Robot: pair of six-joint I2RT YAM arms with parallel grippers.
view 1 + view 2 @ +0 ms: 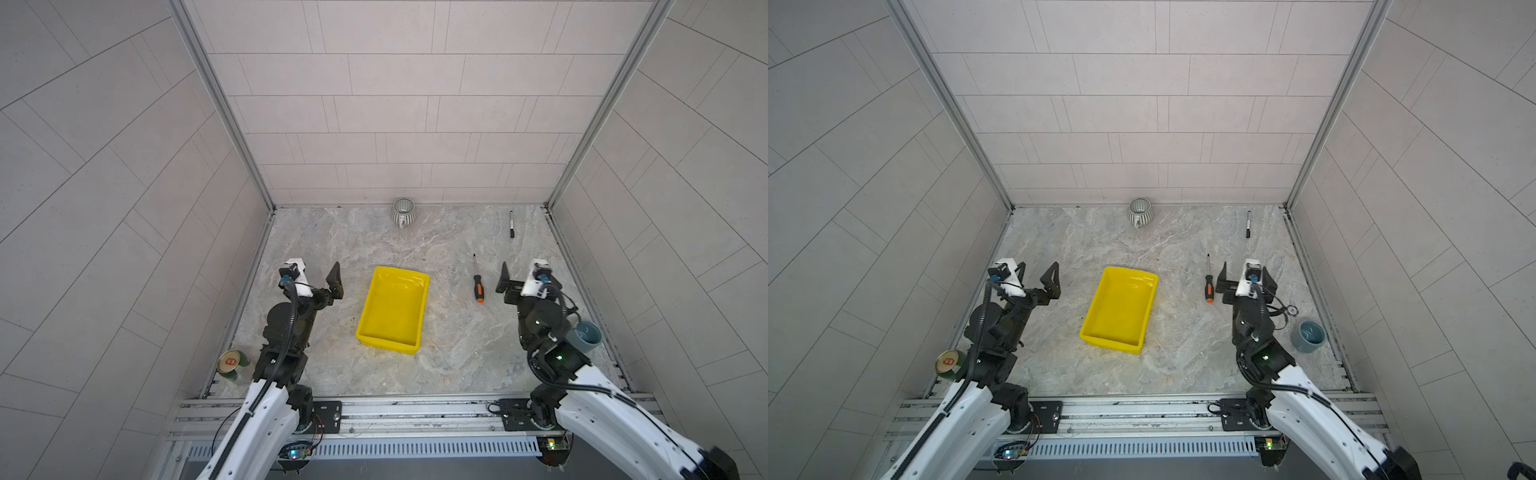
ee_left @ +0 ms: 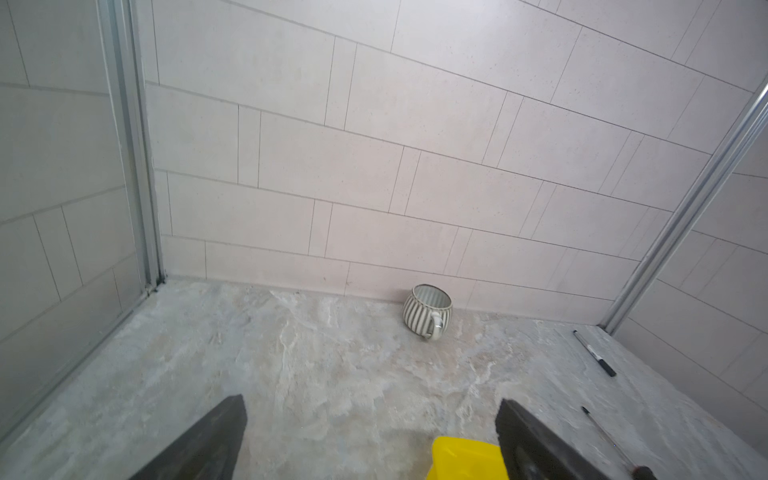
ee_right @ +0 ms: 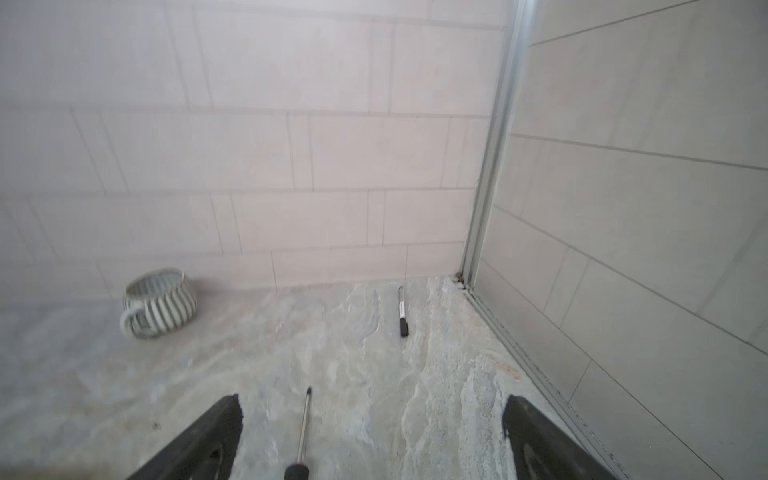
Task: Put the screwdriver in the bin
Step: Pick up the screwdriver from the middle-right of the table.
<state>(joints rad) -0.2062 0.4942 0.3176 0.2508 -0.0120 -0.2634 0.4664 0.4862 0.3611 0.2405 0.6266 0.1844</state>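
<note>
Right pincer [image 3: 372,411] agape; screwdriver [image 1: 478,282] outside bin [image 1: 387,348]

Left pincer [image 2: 370,405] also stands wide open; neither holds anything; screwdriver lies flat on the bench [image 1: 449,357], between the yellow bin and right pincer, seemingly just clear of its fingers [image 1: 503,277]; that wrist view is hazy.

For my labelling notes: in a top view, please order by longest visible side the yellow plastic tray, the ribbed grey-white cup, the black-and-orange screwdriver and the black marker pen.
1. yellow plastic tray
2. black-and-orange screwdriver
3. ribbed grey-white cup and black marker pen: alike in length, not ranked; the cup is wider.
</note>
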